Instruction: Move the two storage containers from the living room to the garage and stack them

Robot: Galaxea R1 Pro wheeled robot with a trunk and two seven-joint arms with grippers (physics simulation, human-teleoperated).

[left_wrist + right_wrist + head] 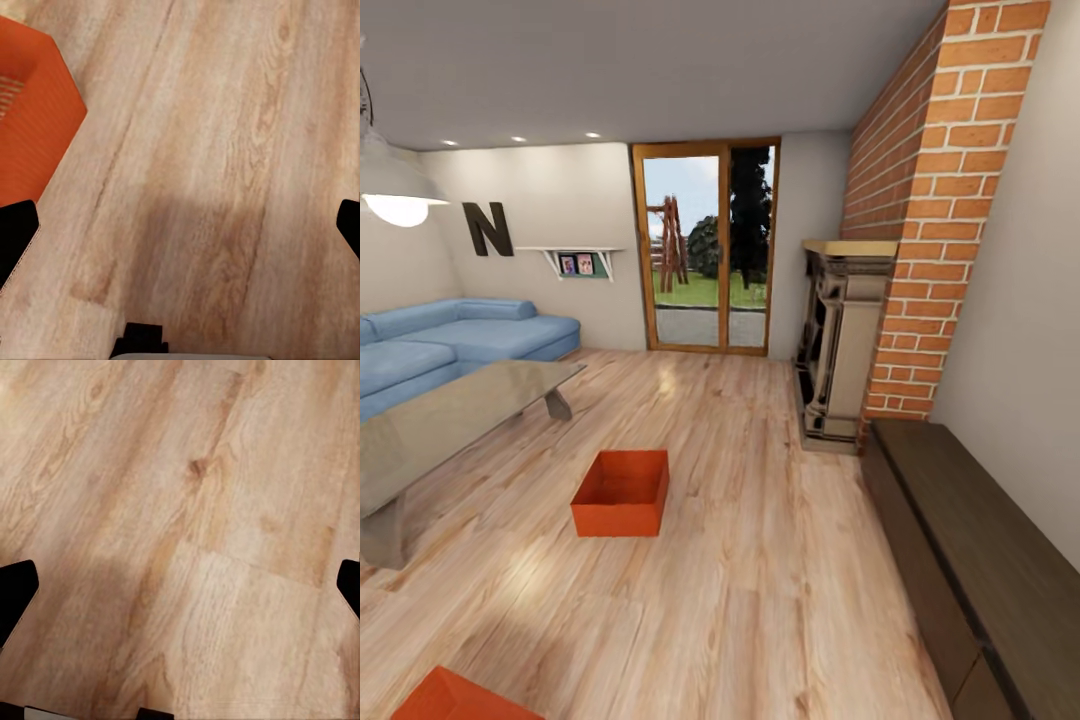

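Two orange-red storage containers rest on the light wood plank floor (pixel 760 560) of the living room. The nearer container (pixel 450 698) is cut off by the lower left edge of the head view; the left wrist view shows one corner of it (pixel 34 120) on the planks, apart from the left gripper (pixel 184 225). That gripper's fingers (pixel 15 236) stand wide apart with bare floor between them. The right gripper (pixel 184 585) likewise has its fingers (pixel 15 592) spread wide over bare planks, holding nothing. Farther ahead, the second container (pixel 622 493) sits open side up, just beside the near end of the grey low table (pixel 450 415). Beyond the table stands the blue corner sofa (pixel 470 335). Along the right wall runs a dark wooden bench (pixel 960 540), then a fireplace (pixel 840 340) against a brick chimney (pixel 930 220). A glazed door (pixel 705 245) closes the far wall.
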